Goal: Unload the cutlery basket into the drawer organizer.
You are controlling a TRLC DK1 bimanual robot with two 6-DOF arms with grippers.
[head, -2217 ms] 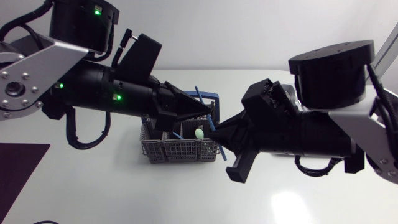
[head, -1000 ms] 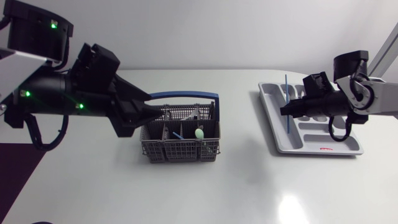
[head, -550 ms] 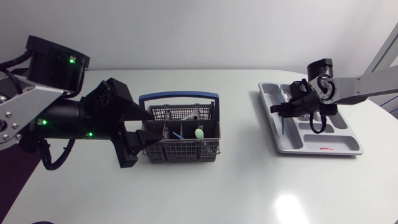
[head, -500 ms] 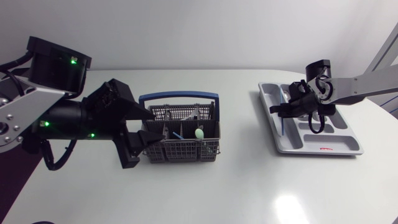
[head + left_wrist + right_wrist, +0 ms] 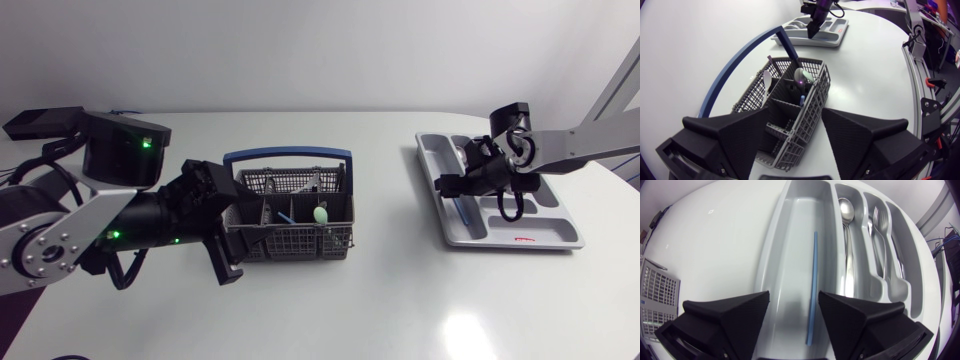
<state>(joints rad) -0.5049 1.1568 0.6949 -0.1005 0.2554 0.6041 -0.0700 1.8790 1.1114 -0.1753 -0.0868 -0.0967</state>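
- Left claw: spread wide at the basket, with the basket's near end between the fingers (contact unclear).
- In the basket: a pale spoon.
- Tray: well apart from the basket, on my right arm's side.
- Right claw: spread, holding nothing, over the tray.
- Blue stick: lies flat in the tray compartment nearest the basket. A metal spoon and a fork lie in slots farther from the basket.
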